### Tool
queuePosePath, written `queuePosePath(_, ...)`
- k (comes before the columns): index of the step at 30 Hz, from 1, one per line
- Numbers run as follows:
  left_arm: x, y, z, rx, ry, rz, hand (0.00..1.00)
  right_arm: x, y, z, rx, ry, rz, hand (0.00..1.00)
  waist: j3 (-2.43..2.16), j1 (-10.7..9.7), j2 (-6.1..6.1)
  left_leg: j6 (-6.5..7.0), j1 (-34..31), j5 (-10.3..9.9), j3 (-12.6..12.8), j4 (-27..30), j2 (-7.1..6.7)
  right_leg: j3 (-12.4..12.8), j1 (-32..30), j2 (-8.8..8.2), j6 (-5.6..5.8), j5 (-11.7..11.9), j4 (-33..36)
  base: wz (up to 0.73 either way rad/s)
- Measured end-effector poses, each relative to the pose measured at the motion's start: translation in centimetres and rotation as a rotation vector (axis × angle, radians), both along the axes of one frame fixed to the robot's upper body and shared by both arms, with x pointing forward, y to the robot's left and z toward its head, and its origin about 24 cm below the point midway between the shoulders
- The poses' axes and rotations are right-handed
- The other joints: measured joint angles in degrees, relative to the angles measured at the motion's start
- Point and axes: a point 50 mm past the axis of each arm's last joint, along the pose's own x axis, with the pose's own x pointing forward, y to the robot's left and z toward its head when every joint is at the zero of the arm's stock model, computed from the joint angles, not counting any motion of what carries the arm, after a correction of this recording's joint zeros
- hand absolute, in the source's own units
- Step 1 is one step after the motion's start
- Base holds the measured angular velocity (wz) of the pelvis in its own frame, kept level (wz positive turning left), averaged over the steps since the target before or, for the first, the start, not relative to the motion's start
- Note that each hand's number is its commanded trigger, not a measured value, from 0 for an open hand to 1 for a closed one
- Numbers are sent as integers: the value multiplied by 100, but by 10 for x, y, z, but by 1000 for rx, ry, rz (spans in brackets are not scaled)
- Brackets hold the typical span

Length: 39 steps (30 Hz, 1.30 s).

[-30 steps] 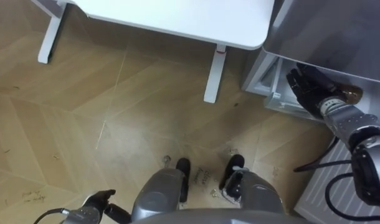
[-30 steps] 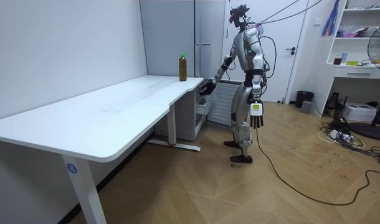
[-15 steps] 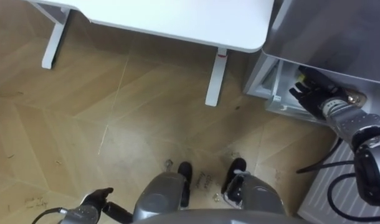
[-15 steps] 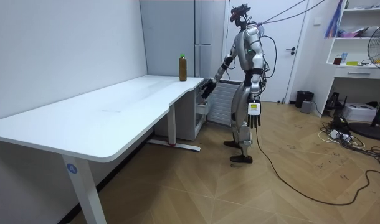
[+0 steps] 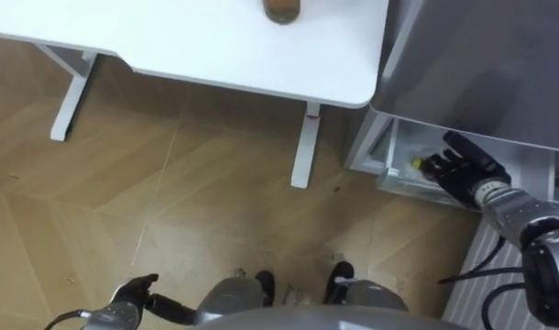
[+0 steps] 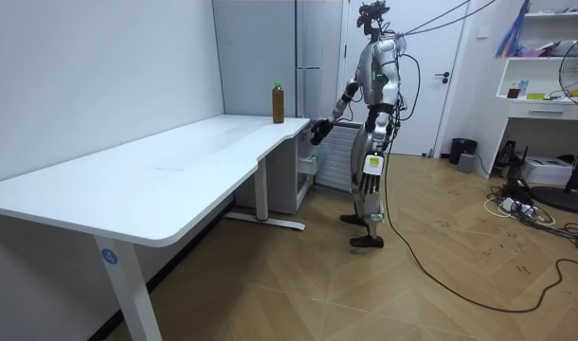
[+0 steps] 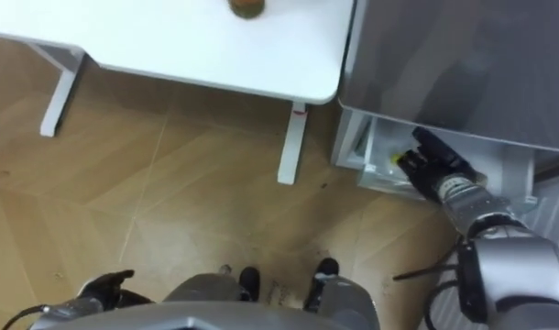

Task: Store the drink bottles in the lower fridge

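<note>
Robot stands on the wood floor [image 5: 169,202] at the end of the white bench [image 5: 215,46], facing the grey fridge [image 5: 481,64].

Task item: one drink bottle [image 6: 279,102], brown contents, green cap. It stands upright on the bench, at the end nearest the fridge, and is well apart from both hands. From the head camera only its base shows at the upper edge [image 5: 281,7]. The label print is too small to read.

The fridge's lower compartment [image 5: 399,174] is open below bench-top height, just beside the bench leg [image 5: 302,147].

Right hand [image 5: 463,170]: reached forward to the mouth of the lower compartment, fingers straight and slightly spread. A small yellow object [image 5: 414,163] sits inside, just beside the fingertips. Cannot tell what it is, or whether they touch.

Left hand [image 5: 133,293]: down at the robot's side, low and away from the bench, fingers relaxed and loosely apart.
</note>
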Motion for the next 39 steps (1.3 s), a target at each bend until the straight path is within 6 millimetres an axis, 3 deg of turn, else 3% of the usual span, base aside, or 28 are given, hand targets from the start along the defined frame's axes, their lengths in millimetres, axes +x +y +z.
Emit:
queuePosePath(1,-3,1,0,5,-6,15,0,-11,2,-7,0,22,5,0,-40,9,-42,1,103,0,20,-69,11,16,92,24,10,5,-49,0)
queuePosePath(4,-9,0,-2,21,-16,69,0,-43,11,-27,14,93,5,0,-79,-9,-124,5,389,-10,91,-194,53,81,391,104,29,22,-235,-10)
queuePosePath(11,-9,-9,-4,12,-67,126,0,-97,27,-52,-40,281,145,0,-41,-154,-87,0,675,-31,217,-390,97,146,583,184,36,36,-348,-10)
queuePosePath(13,-9,-11,-4,22,-84,126,0,-111,31,-57,-88,347,231,0,-5,-155,-45,0,759,-33,229,-435,93,167,636,186,40,33,-348,-10)
queuePosePath(17,-6,-11,-3,39,-119,135,0,-115,42,-62,-160,396,345,0,8,-156,-35,-1,826,-73,287,-487,106,336,634,236,50,26,-348,-16)
queuePosePath(23,-14,-11,-4,42,-117,144,0,-125,44,-65,-217,432,396,0,3,-262,-62,2,893,-94,313,-494,106,352,687,242,69,6,-351,-3)
queuePosePath(31,-33,-9,-6,63,-84,174,0,-167,45,-71,-304,561,572,0,-20,-363,-90,13,1116,-228,320,-479,142,460,933,317,95,-29,-446,-5)
queuePosePath(39,-34,-12,-7,55,-73,207,0,-171,46,-72,-326,575,605,0,-12,-430,-85,0,1242,-251,347,-493,166,614,983,373,93,-28,-456,-9)
